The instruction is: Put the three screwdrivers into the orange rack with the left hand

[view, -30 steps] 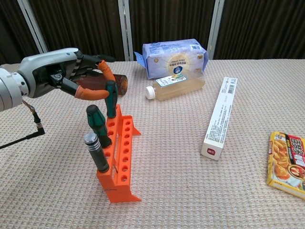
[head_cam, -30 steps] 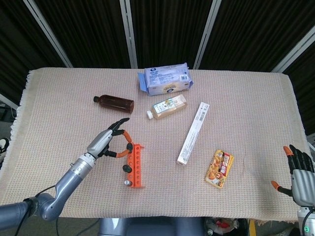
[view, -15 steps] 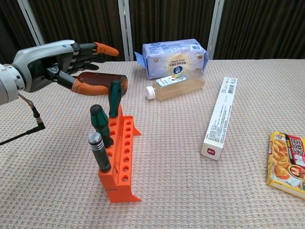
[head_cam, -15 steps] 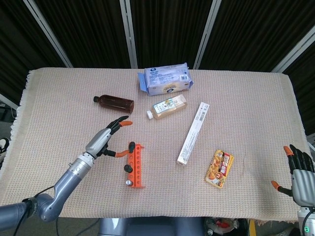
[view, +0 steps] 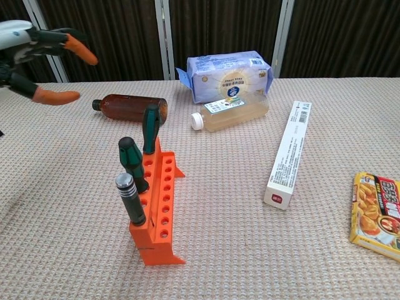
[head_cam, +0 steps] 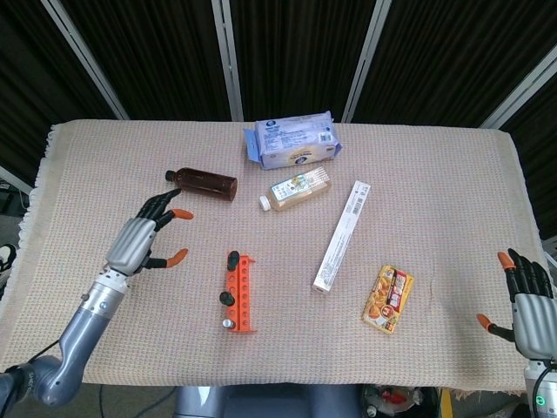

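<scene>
Orange rack [view: 159, 209] stood on the surface [head_cam: 418, 174], three screwdrivers [view: 135, 170] upright in its holes, so we judged the task complete | our left robot hand [head_cam: 144, 239] hung apart to its left, fingers spread, empty | right robot hand [head_cam: 522, 292] idled open at the right edge.
</scene>
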You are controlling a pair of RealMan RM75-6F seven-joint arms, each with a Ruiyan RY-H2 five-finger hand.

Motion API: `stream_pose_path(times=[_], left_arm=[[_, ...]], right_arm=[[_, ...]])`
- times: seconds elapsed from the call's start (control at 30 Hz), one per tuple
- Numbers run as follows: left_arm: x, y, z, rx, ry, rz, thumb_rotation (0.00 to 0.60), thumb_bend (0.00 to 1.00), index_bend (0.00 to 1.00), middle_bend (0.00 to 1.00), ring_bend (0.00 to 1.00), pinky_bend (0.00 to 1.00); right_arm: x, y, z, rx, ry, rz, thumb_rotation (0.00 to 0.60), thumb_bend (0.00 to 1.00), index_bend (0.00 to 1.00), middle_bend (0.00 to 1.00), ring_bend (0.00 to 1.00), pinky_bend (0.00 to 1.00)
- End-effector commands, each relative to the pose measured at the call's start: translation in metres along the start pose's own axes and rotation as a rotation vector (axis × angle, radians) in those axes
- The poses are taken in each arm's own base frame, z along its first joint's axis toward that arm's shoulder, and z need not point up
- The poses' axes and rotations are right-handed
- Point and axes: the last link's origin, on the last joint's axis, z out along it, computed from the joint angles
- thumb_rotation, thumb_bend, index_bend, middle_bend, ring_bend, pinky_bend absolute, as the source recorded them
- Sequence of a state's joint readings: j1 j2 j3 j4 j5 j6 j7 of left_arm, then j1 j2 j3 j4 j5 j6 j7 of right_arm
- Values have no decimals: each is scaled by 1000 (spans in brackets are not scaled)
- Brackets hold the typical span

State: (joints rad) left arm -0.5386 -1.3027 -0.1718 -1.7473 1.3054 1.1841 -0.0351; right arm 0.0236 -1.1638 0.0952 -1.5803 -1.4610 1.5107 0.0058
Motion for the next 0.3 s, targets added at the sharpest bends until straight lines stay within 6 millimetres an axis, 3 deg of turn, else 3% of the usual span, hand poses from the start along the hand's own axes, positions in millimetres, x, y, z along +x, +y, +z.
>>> stream_pose_path(times=[0.03,0.3], left_arm=[[26,-30,-50,171,96,237,600,295,304,2,0,0],[27,-45,-110,246,197,301,600,297,308,9,0,0]], right_arm=[[1,-3,2,10,3,-3,600,0,0,0,0,0],[2,-15,5,54,9,-6,600,0,0,0,0,0]])
